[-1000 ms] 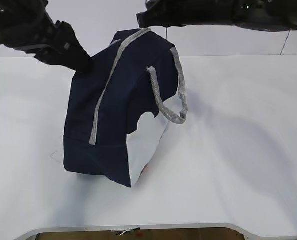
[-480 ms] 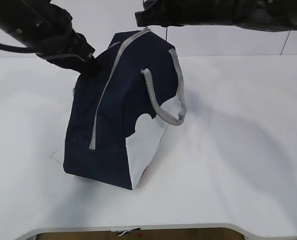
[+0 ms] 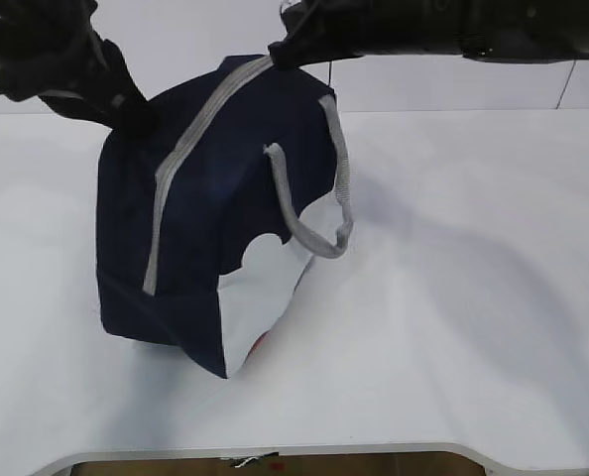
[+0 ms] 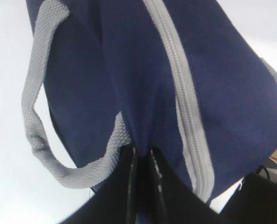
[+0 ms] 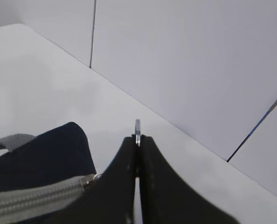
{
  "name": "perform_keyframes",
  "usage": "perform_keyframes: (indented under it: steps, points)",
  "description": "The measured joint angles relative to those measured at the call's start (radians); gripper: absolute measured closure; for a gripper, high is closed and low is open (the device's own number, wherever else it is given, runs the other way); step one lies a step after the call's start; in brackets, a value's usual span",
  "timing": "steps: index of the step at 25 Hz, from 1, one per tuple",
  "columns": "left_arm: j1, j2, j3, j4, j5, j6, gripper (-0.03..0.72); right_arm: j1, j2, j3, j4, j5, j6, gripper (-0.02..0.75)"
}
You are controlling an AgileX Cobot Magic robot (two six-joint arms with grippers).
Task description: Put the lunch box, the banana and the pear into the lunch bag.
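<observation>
On the white table, left to right:
Left gripper [image 4: 142,156]: up at the bag's top left corner, jaws pinched together on a fold of the navy fabric, just beside the root of one grey handle [image 4: 36,112].
Lunch bag [image 3: 215,198]: standing on the table [image 3: 473,297], tilted, zipped closed along the grey zipper [image 3: 180,164], white corner panel low at the front, a second grey handle [image 3: 319,213] looping down its right side.
Right gripper [image 5: 137,142]: at the bag's top right end, jaws clamped tight on the small metal ring pull [image 5: 137,127] of the zipper.
Lunch box, banana, pear: not visible in any view.
Background: pale wall panels behind the table.
</observation>
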Motion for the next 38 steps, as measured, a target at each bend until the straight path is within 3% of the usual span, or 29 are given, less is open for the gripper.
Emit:
perform_keyframes:
  steps: [10,21,38]
  points:
    - [0.000,-0.017,-0.002,0.063,0.086,0.001,0.678,0.009,0.047,-0.002,-0.133,0.084,0.002,0.721]
    - [0.002,-0.048,-0.002,0.133,0.140,-0.022,0.678,0.007,0.097,-0.019,-0.139,0.079,0.006,0.721]
    - [0.049,-0.048,-0.002,0.131,0.196,-0.024,0.678,0.005,0.187,-0.032,-0.131,0.025,0.039,0.721]
